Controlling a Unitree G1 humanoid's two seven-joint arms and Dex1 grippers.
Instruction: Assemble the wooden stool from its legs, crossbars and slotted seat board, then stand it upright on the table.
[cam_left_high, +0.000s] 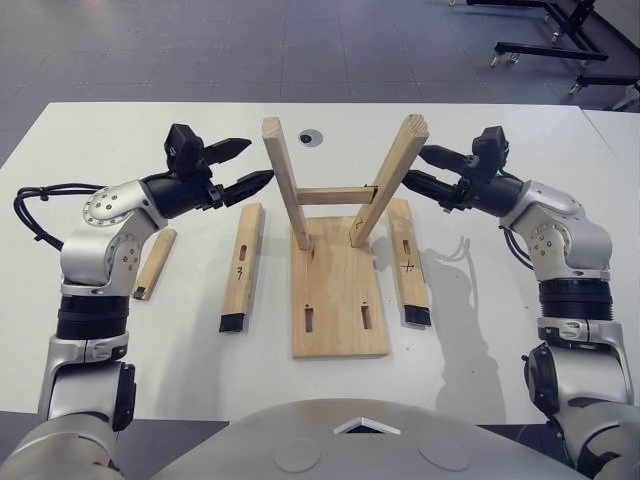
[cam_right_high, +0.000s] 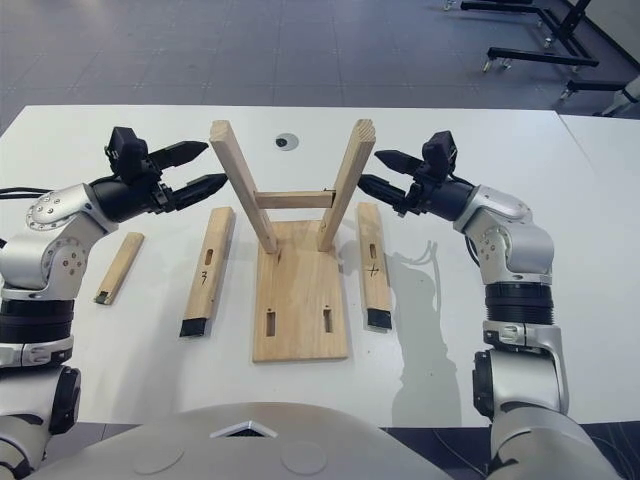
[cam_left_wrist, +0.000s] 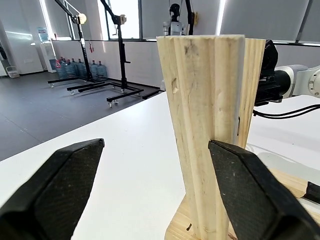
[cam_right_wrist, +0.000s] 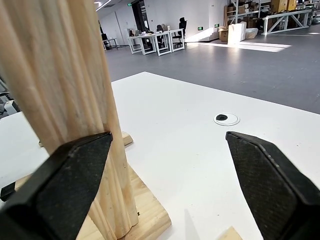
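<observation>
Seat board (cam_left_high: 340, 312) flat on table (cam_left_high: 520, 380); two legs (cam_left_high: 286, 180) standing in far end.

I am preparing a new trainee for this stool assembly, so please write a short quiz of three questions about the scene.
1. True or false: both upright legs stand on the seat board.
2. Fill in: the two upright legs are joined by a ____.
3. The left gripper is: A) shut on a leg, B) open, C) shut on the board.

Key: 1 true; 2 crossbar; 3 B.
</observation>
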